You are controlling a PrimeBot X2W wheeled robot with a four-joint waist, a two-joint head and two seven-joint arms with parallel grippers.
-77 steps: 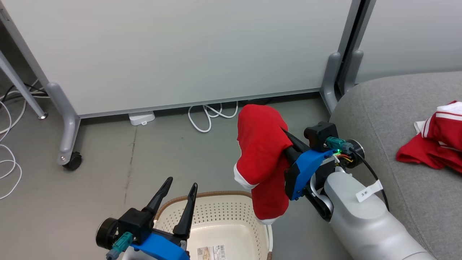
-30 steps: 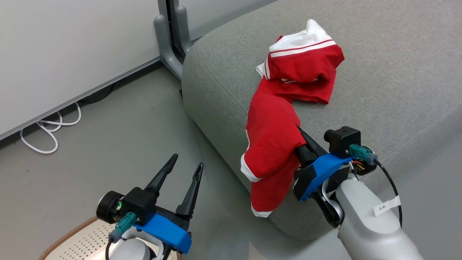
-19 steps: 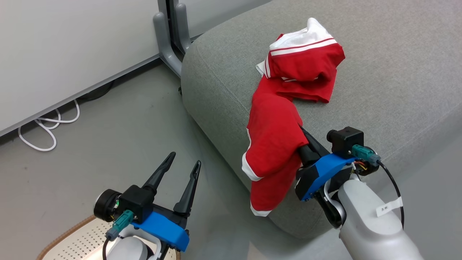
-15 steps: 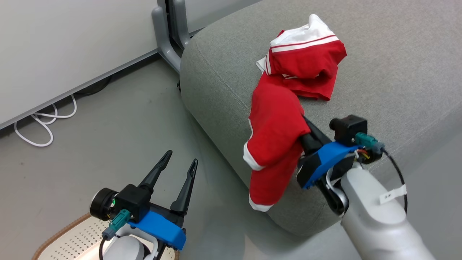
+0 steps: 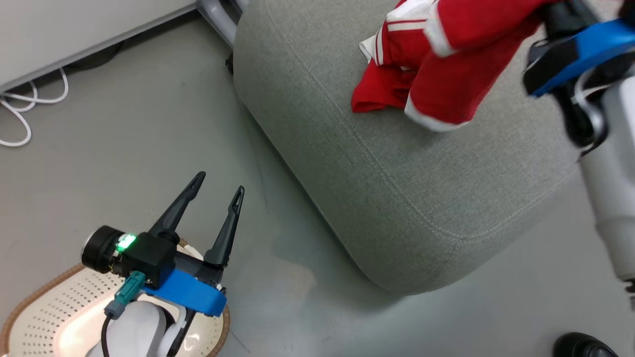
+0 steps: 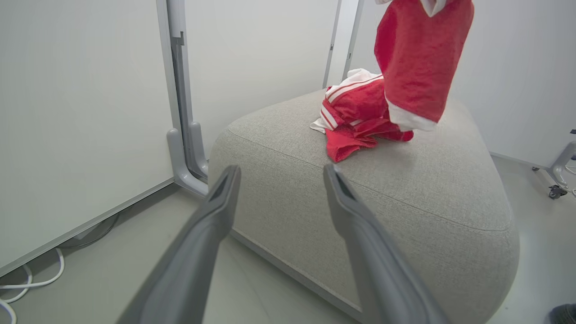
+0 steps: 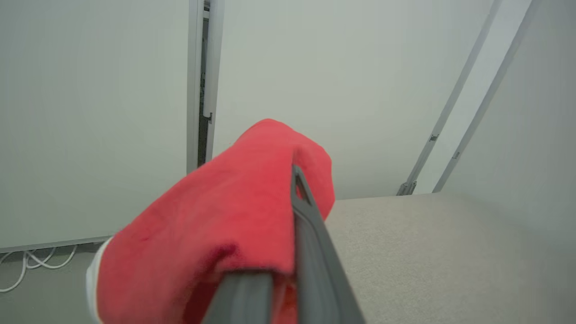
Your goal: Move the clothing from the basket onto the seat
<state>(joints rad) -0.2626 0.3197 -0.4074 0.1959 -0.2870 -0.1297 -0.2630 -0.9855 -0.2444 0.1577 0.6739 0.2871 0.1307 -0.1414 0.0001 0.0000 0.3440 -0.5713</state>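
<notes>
right gripper (image 7: 296, 180): clenched on the held garment. In the right wrist view its dark fingers lie pressed together with red cloth draped over them. In the head view it sits at 1 o'clock, with its blue mount and pale forearm running down the right edge.
left gripper (image 5: 219, 183): released, fingers spread wide with nothing between them. It is at 7 o'clock in the head view, fingers aimed toward 1 o'clock, over the floor beside the seat.
held garment (image 5: 456, 74): bright red with a white cuff at its low end. It hangs from the right gripper above the seat, the cuff at 4 o'clock of the second garment. Whether the cuff touches the cushion I cannot tell.
second garment (image 5: 379, 89): red with white stripes and a white edge, lying crumpled on the seat top, toward 12 o'clock in the head view.
seat (image 5: 397, 188): grey fabric cushion with a stitched seam, lying across the middle and right of the head view — its rounded corner points to 6 o'clock.
basket (image 5: 44, 307): cream with perforated sides and a brown rim, at the 7 o'clock corner of the head view, under the left wrist.
floor (image 5: 124, 124): grey and smooth. A white cable (image 5: 30, 101) loops at 9 o'clock — by the foot of the pale partition panels (image 6: 81, 112).
dark shoe (image 5: 583, 345): at the 5 o'clock corner of the head view, on the floor past the seat's corner.
</notes>
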